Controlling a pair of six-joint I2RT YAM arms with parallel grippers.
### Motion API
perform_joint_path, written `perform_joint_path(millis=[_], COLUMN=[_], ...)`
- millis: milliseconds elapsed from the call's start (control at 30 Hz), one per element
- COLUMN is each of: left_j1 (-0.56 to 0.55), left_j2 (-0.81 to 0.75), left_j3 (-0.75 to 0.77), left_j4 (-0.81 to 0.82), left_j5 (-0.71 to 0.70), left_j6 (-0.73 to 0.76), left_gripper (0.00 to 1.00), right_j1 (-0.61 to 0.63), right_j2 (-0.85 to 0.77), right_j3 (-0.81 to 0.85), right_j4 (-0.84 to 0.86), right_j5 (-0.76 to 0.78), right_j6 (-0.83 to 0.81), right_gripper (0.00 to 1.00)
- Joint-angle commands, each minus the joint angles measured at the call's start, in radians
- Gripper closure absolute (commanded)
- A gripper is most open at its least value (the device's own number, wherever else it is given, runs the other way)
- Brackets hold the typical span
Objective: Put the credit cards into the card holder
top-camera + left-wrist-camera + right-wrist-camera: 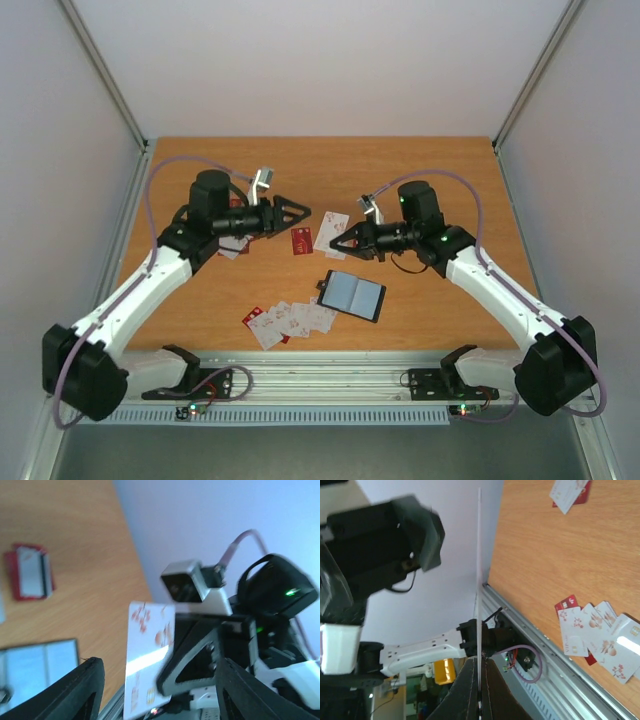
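The right gripper pinches a white card over the middle of the table. The left gripper faces it, jaws spread and empty. The card holder lies open just nearer, with more cards fanned to its left.

The card holder lay open on the table between my two arms (closer to the right one). A fan of cards lay just left of it, nearer the front rail. Behind the holder a lone card lay flat, near my left pincer and left of my right pincer, which pinched another card above the table. A few more cards lay under my left arm.
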Motion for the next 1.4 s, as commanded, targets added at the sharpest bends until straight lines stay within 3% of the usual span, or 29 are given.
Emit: perform_joint_path(millis=[0,267,433,733,833,1033,1100,1200,1233,1367], left_j1=[0.035,0.035,0.035,0.032,0.03,0.024,0.024,0.024,0.024,0.024], left_j2=[0.097,0.215,0.231,0.281,0.291,0.296,0.29,0.274,0.268,0.238], left_j3=[-0.004,0.05,0.046,0.007,0.009,0.01,0.006,-0.014,-0.022,-0.037], left_j4=[0.515,0.618,0.676,1.004,1.013,1.005,0.979,0.956,0.957,0.949], left_j5=[0.232,0.291,0.331,0.384,0.388,0.378,0.356,0.294,0.276,0.234], left_j6=[-0.265,-0.367,-0.394,-0.633,-0.658,-0.657,-0.656,-0.654,-0.658,-0.671], left_gripper=[0.39,0.44,0.57,0.83,0.85,1.0,1.0,1.0,1.0,1.0], right_j1=[-0.033,-0.042,-0.043,-0.043,-0.044,-0.043,-0.044,-0.047,-0.05,-0.057], right_j2=[-0.015,0.016,0.036,0.068,0.071,0.075,0.075,0.071,0.066,0.052], right_j3=[0.058,0.112,0.13,0.154,0.163,0.179,0.194,0.201,0.198,0.175], right_j4=[0.014,0.07,0.082,0.1,0.101,0.082,0.035,-0.005,-0.004,0.036], right_j5=[-0.162,-0.21,-0.222,-0.243,-0.244,-0.231,-0.212,-0.167,-0.154,-0.102], right_j6=[-0.006,0.02,0.02,0.02,0.018,0.005,-0.016,-0.036,-0.027,0.023], right_gripper=[0.99,0.99,0.99,0.99,0.99,0.99,0.88,0.52,0.46,0.45])
